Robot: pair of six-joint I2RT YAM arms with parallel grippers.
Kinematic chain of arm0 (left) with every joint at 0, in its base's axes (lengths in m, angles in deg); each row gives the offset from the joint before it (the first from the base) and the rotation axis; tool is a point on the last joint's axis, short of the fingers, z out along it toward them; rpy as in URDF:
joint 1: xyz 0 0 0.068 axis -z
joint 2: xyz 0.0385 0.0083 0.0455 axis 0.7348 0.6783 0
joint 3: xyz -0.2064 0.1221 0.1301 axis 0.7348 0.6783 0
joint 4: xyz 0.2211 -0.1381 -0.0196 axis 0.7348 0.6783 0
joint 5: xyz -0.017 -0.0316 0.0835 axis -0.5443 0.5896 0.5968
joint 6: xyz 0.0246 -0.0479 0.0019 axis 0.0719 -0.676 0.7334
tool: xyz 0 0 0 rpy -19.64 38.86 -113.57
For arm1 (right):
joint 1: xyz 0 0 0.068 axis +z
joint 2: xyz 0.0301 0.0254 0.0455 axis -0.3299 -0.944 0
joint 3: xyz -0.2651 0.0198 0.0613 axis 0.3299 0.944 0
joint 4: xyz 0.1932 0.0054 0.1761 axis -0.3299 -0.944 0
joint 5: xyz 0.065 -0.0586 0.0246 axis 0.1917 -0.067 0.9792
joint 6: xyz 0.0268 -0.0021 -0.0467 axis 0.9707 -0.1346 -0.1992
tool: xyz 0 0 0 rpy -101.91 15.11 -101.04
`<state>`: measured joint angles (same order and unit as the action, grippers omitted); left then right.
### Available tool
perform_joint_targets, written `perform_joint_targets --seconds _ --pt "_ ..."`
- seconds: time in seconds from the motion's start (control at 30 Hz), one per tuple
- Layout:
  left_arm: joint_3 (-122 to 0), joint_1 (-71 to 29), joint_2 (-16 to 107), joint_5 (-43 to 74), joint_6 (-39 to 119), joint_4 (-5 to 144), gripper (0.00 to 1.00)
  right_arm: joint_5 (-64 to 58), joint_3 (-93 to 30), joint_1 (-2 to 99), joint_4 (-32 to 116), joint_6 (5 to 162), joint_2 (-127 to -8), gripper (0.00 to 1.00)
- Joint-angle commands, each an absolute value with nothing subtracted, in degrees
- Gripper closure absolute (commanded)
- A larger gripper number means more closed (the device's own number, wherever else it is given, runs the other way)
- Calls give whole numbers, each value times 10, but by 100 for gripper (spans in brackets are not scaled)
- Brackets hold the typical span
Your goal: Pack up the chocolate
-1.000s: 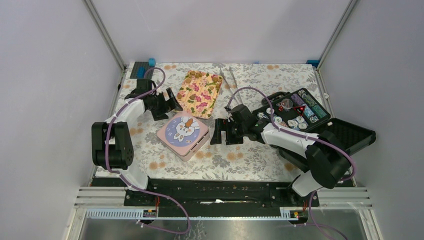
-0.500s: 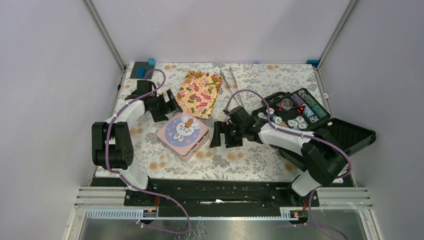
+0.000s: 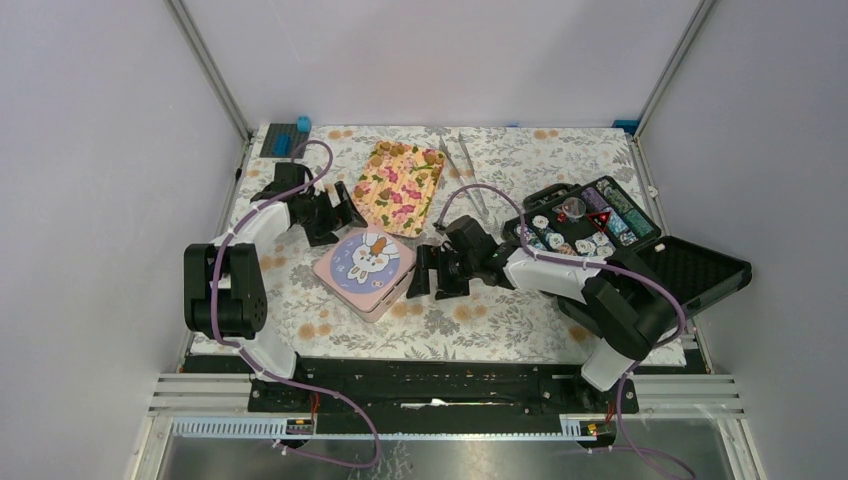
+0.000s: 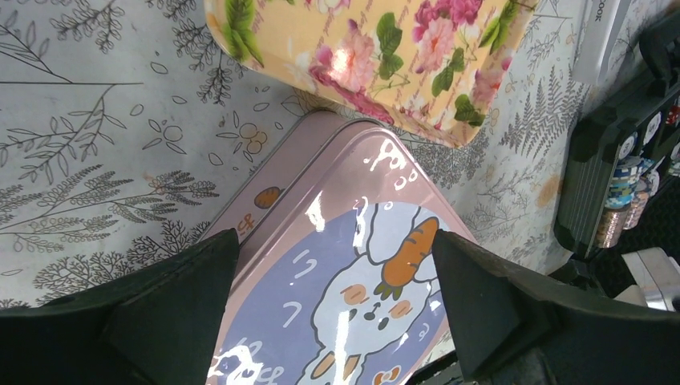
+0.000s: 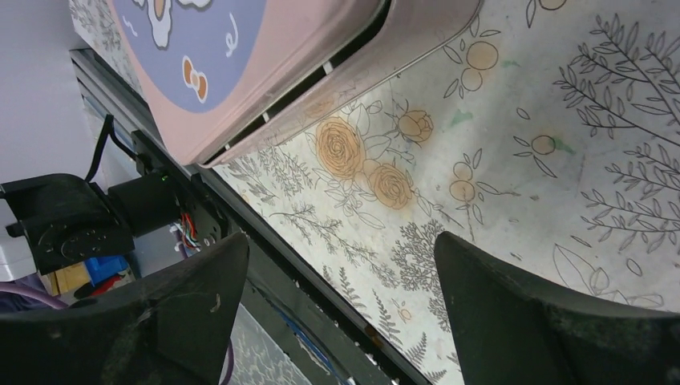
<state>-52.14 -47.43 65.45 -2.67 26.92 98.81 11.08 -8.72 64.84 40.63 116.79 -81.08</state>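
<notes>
In the top view alone the chocolate (image 3: 385, 151) is seen, as a few small golden-brown lumps on the upper end of the floral tray (image 3: 408, 200), at the upper centre of the frame. The lumps are too small for any long axis or heading to be told. The tray's long axis runs from upper frame to lower frame, slightly tilted.

Just below the tray's lower end lies the pink bunny-lidded tin (image 3: 365, 265), turned corner-on, with its lid on. A dark gap between the lid and the base at one edge is shown by the right wrist view. The carrot on the lid and the tray's lower edge close to the tin are shown closely by the left wrist view.

The left gripper (image 3: 337, 213) is held at the tin's upper left with its fingers spread wide. The right gripper (image 3: 430, 275) is held just beside the tin's right corner, also spread and empty, so that the tin lies between them.

A black case (image 3: 702, 266) of striped chips (image 3: 548, 222) lies open at the right, and tweezers (image 3: 465, 165) lie to the right of the tray.
</notes>
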Motion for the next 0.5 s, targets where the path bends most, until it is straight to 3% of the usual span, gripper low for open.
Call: perform_joint_targets --seconds 0.0,0.13,0.33,0.47 --pt "-513 -476 657 -64 280 960 1 104 -83 662 453 1193 -826 14" --pt "-510 -476 666 -77 279 957 1 100 -86 663 450 1190 -846 40" --pt "-499 -464 664 -82 279 953 1 108 -87 663 469 1199 -876 62" --pt "-487 -456 651 -78 275 951 1 108 -75 663 510 1214 -883 88"
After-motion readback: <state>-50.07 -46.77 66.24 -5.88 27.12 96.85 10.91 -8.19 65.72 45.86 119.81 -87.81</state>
